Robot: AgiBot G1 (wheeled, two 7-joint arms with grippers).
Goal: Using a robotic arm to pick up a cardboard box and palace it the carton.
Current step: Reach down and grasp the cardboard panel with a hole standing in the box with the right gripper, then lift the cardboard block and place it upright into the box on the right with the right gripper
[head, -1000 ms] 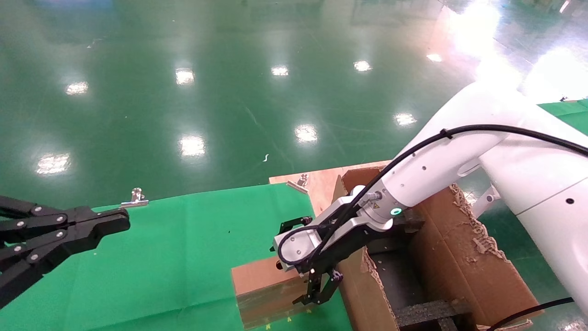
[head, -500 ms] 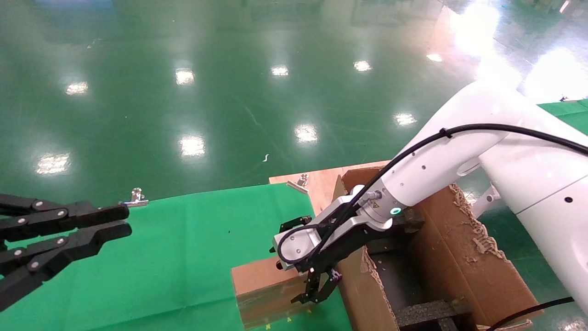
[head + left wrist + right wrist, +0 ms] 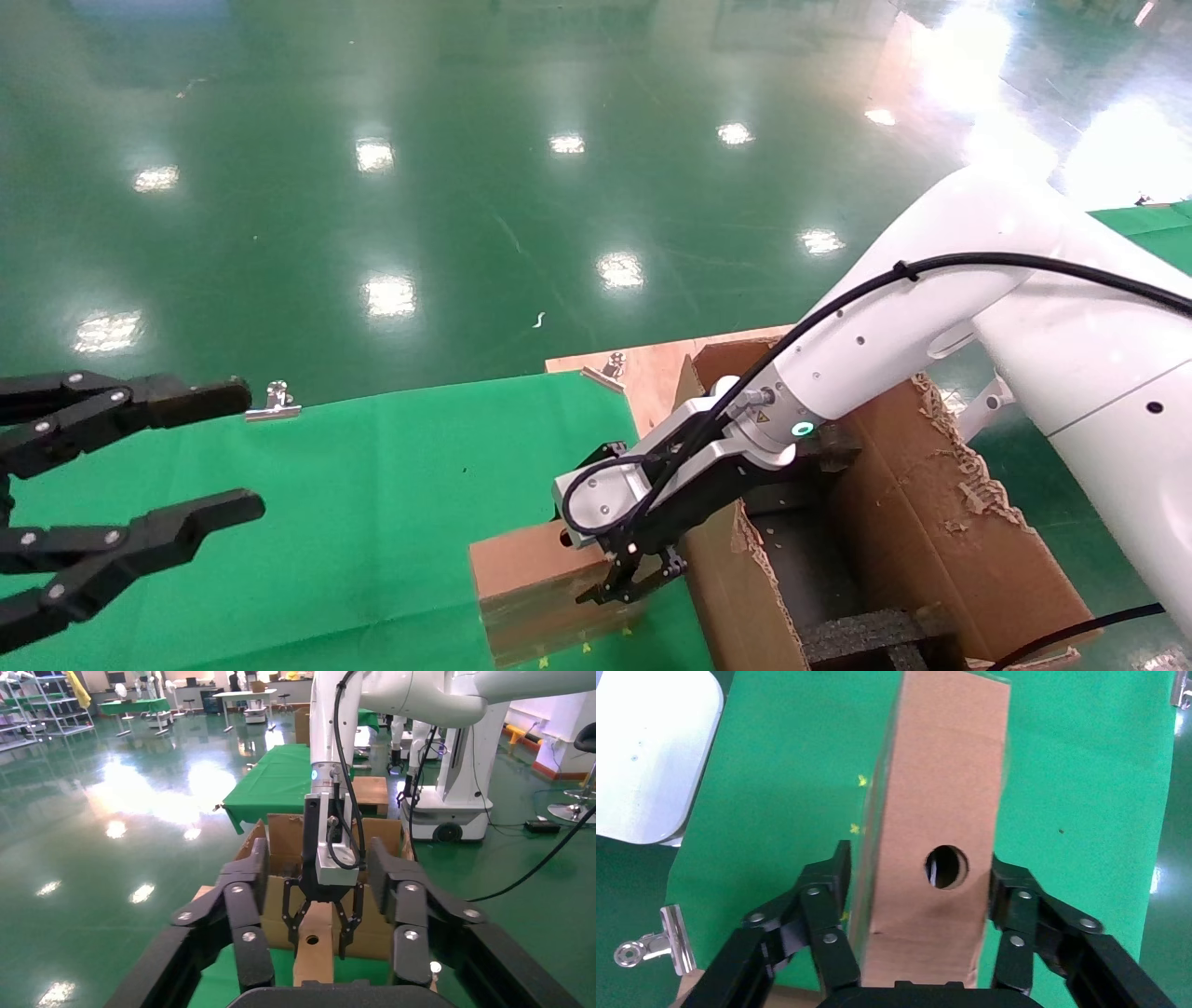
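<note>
The small brown cardboard box (image 3: 526,568) lies on the green cloth, right beside the large torn-flap carton (image 3: 931,522). My white right arm reaches down over it. My right gripper (image 3: 596,550) straddles the box end, fingers closing in on its two long sides. The right wrist view shows the box (image 3: 940,776) with its round hole between my right gripper's (image 3: 919,871) fingers. My all-black left gripper (image 3: 242,450) hovers at the left over the cloth, partly open and empty. In the left wrist view the box (image 3: 314,952) and the carton (image 3: 281,836) lie ahead of it.
The green cloth (image 3: 372,503) covers the table, held by metal clips (image 3: 275,401) at its far edge. A bare wooden board (image 3: 652,373) lies behind the carton. Black foam inserts (image 3: 866,634) sit inside the carton. Glossy green floor lies beyond.
My right gripper's fingers have drawn in partway toward the box sides. My left gripper has opened from shut to partly open. The box has not moved.
</note>
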